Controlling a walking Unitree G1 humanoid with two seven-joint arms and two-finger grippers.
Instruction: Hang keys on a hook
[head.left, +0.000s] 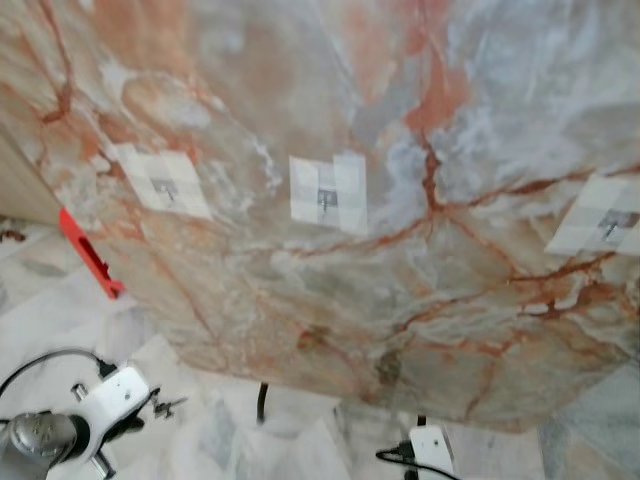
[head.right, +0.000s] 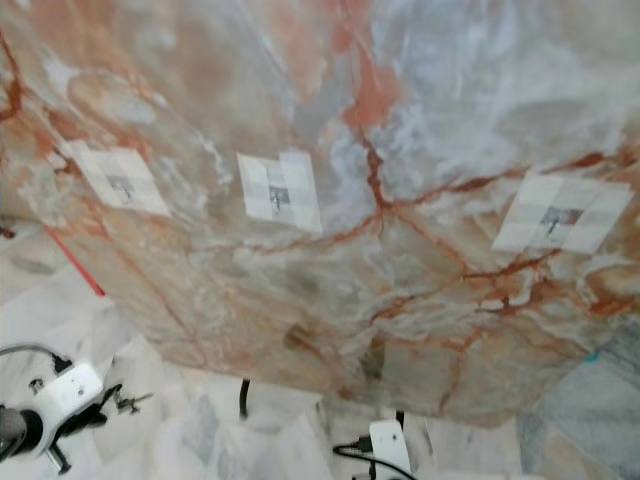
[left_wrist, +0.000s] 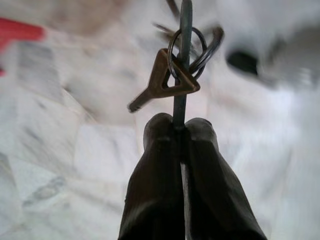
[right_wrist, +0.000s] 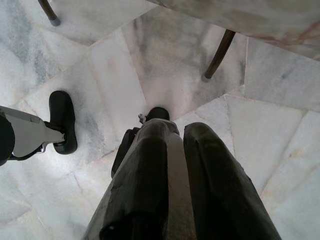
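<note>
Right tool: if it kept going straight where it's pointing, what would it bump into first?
Probably the marble floor. The right tool points down at bare tiles, short of the dark table leg. Depth is hard to judge.

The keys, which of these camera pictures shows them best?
The left wrist view: the keys hang on their ring right above the left gripper, shut on them. In the left eye view they are a tiny dark speck beside that arm, and likewise in the right eye view.

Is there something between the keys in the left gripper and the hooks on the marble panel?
Nothing visible stands in the way. The left gripper is shut on the keys, low beside the marble panel. Three hooks, e.g. the middle hook, are uncovered.
</note>
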